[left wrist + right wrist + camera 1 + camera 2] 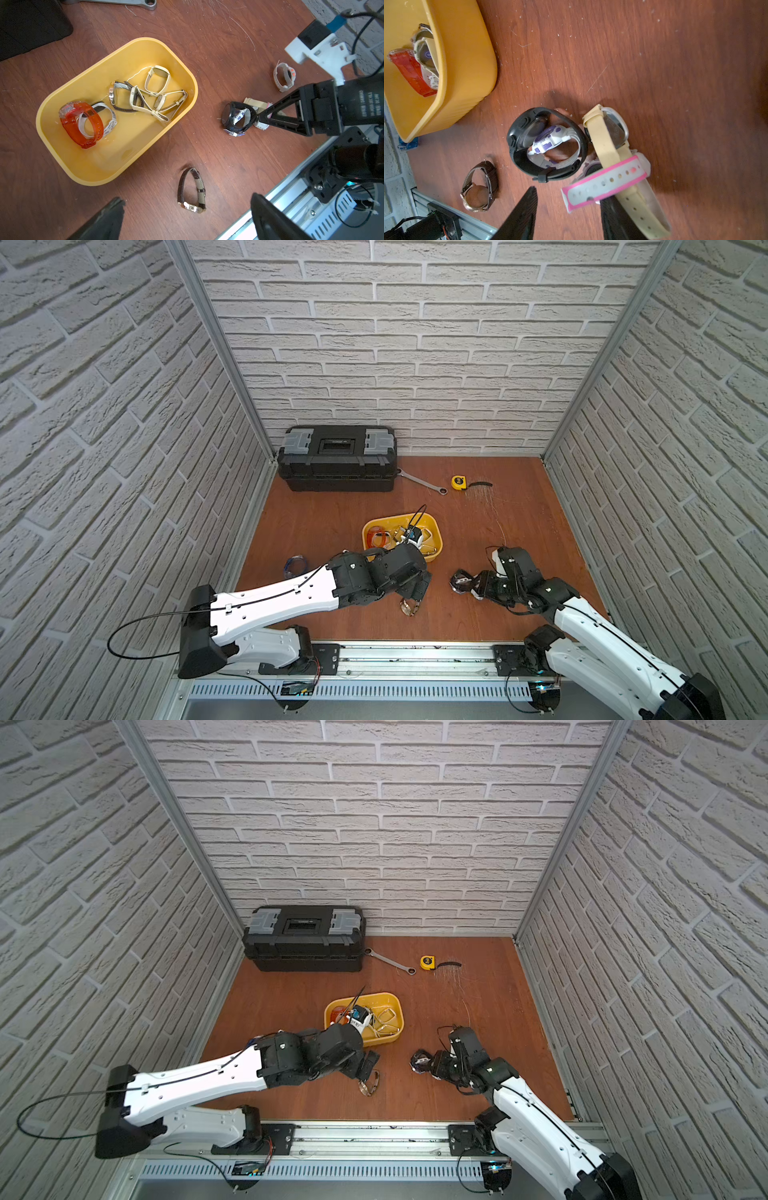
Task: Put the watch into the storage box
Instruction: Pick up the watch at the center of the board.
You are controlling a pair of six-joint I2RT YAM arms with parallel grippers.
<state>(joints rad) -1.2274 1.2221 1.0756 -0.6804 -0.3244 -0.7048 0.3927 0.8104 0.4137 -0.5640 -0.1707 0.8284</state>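
storage box [467, 62] cropped at edge, brown watch [409, 608] half hidden under left arm [291, 593]

pink-edged watch [606, 180], seemingly tangled, outside yellow storage box [128, 145]

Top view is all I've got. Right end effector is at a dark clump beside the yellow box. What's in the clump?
Observer: The right wrist view shows four watches. A black watch has a white-purple watch sitting inside its loop. Beside them are a beige-strap watch and a pink-edged watch.
Operator: Which one is the end effector on?
Observer: The right end effector is open, and the end of the pink-edged strap lies between its fingers.
Operator: Anything hidden behind that arm?
Observer: Yes. The left wrist view shows a grey-band watch standing alone on the table, apart from the clump.
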